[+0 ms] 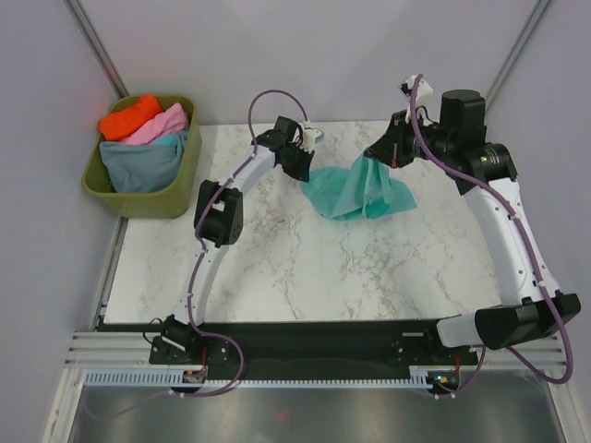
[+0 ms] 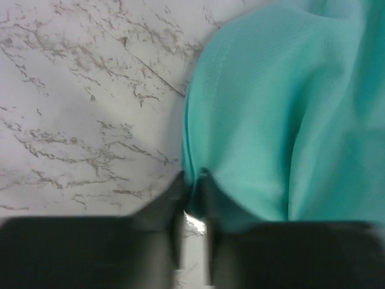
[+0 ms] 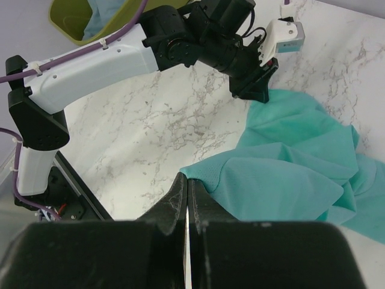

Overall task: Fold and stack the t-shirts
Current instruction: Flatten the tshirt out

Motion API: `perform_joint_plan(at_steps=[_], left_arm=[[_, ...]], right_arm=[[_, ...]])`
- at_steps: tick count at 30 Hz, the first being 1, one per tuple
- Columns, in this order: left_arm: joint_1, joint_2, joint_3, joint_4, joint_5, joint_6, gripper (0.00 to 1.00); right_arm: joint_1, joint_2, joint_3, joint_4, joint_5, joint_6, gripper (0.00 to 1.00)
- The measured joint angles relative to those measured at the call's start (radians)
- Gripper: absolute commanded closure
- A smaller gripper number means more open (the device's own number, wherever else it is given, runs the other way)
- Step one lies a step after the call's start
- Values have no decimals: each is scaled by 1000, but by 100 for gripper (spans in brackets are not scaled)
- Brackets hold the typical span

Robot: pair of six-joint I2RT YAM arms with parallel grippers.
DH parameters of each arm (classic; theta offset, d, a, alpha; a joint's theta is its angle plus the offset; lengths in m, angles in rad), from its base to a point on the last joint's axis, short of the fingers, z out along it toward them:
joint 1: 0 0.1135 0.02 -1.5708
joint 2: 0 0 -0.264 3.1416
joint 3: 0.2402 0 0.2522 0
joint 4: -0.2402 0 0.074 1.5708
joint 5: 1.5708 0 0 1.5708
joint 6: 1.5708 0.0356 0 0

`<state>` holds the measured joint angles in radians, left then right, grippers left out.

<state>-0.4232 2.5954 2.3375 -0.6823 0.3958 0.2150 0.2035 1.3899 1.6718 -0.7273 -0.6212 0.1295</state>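
- Top view: the teal-green t-shirt point(image 1: 355, 196) lies bunched toward the far side of the marble table point(image 1: 277, 268), between the two arms. The left gripper point(image 1: 307, 169) is at its left edge. The right gripper point(image 1: 374, 159) holds its right side raised in a peak.
- Risk here: if the arms pull apart unevenly, the thin pinch on either side could slip. The shirt would then drop back in a heap instead of spreading flat.
- Room: there is bare marble on the near side of the shirt for laying it out. The far table edge and back wall are close behind both grippers, so pulling backward looks cramped.
- The olive-green tub point(image 1: 138, 201) sits at the far left, well apart, holding the orange t-shirt point(image 1: 129, 115), pink t-shirt point(image 1: 164, 123) and slate t-shirt point(image 1: 138, 164).
- Left wrist view: the jaws stand nearly together, with only the shirt's folded hem between the fingertips point(image 2: 175, 185). The bite is shallow, right at the cloth's border. I judge it the likelier grip to fail, and I cannot tell how firm it is.
- Right wrist view: the jaws are pressed fully together on a point of the shirt's edge. The cloth fans away from the tips toward the left arm. So little fabric is caught that a sharp tug could free it.
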Motion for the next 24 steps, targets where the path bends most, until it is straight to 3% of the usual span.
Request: perform_joint_plan(at_steps=[9, 14, 20, 24], left_arm=[[-39, -56, -76, 7, -111, 41, 98], [-41, -195, -164, -50, -140, 41, 98], [-13, -451, -175, -78, -166, 44, 98], [3, -510, -64, -69, -199, 79, 98]], right_arm=[[-8, 36, 0, -3, 45, -19, 100], [-31, 159, 32, -6, 52, -31, 100], [-62, 404, 239, -18, 89, -54, 100], [-83, 602, 496, -21, 130, -77, 100]])
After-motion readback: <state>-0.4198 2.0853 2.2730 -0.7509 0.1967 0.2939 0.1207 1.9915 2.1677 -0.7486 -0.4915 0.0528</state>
